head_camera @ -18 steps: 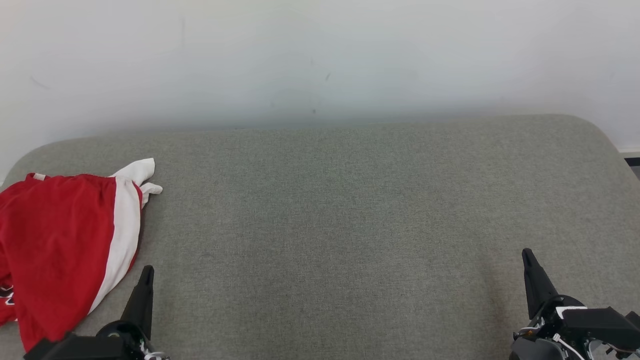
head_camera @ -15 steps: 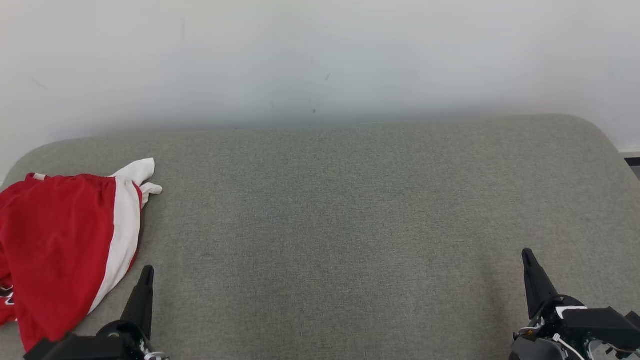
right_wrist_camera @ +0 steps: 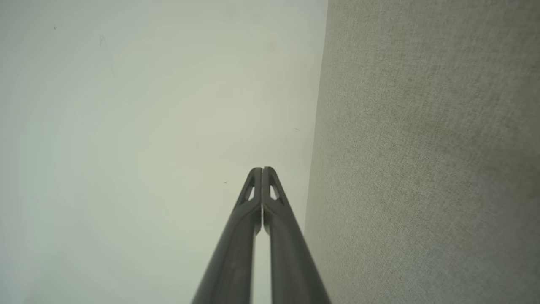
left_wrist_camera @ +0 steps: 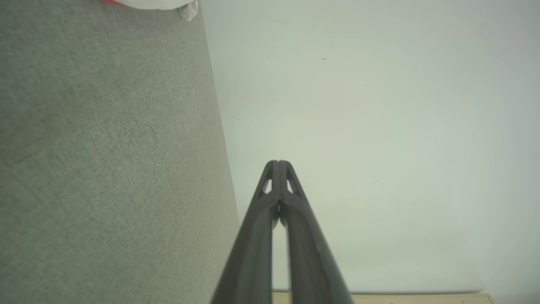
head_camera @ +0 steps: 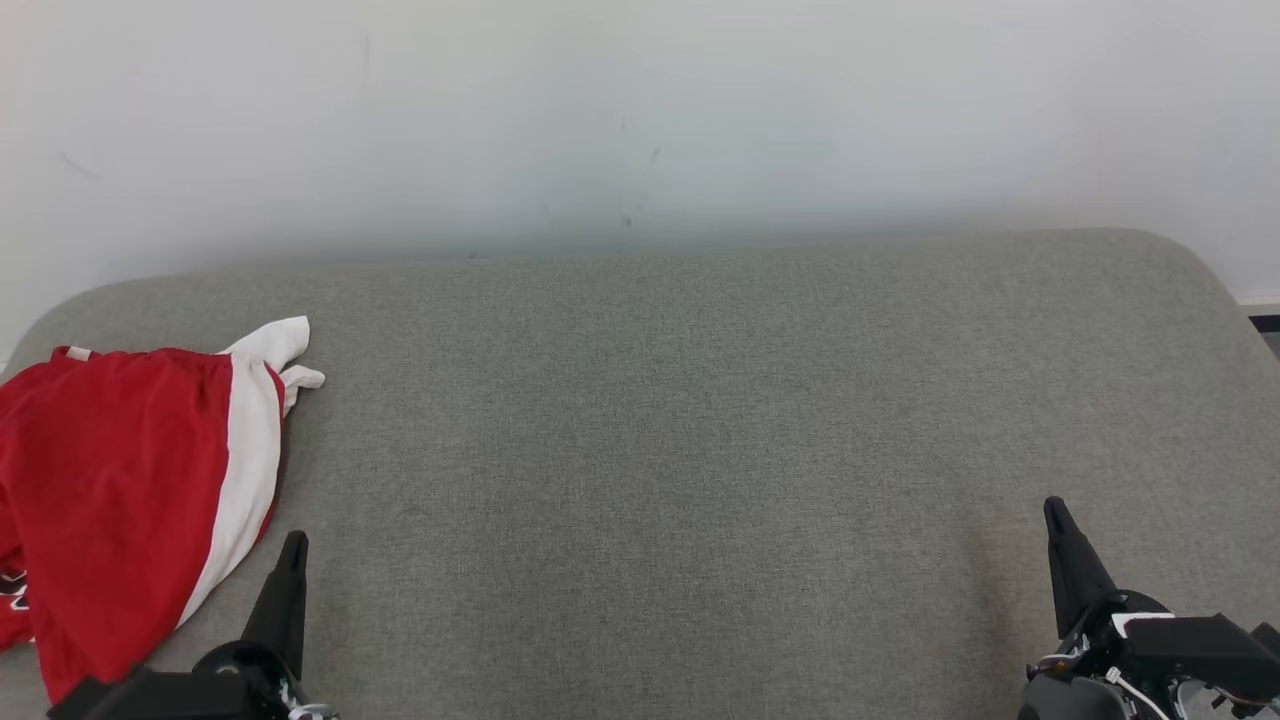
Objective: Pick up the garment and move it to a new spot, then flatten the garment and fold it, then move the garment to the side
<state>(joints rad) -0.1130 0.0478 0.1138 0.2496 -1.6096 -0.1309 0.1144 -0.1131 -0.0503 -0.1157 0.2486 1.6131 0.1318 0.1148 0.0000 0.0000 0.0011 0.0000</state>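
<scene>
The garment point(head_camera: 110, 480) lies bunched at the far left of the grey upholstered surface point(head_camera: 660, 450), red with a broad white band and a white sleeve end pointing right; a bit of dark lettering shows at its lower left edge. Its white tip point(left_wrist_camera: 156, 3) shows at the top of the left wrist view. My left gripper point(head_camera: 294, 545) is shut and holds nothing, just right of the garment's lower edge and apart from it; its tips point(left_wrist_camera: 278, 162) meet. At the lower right my right gripper point(head_camera: 1052, 510) is shut, holding nothing, its tips point(right_wrist_camera: 262, 169) together.
A pale wall point(head_camera: 640, 120) rises behind the surface's rounded back edge. The grey fabric stretches wide between the two grippers. A dark strip of floor point(head_camera: 1265, 325) shows past the right edge.
</scene>
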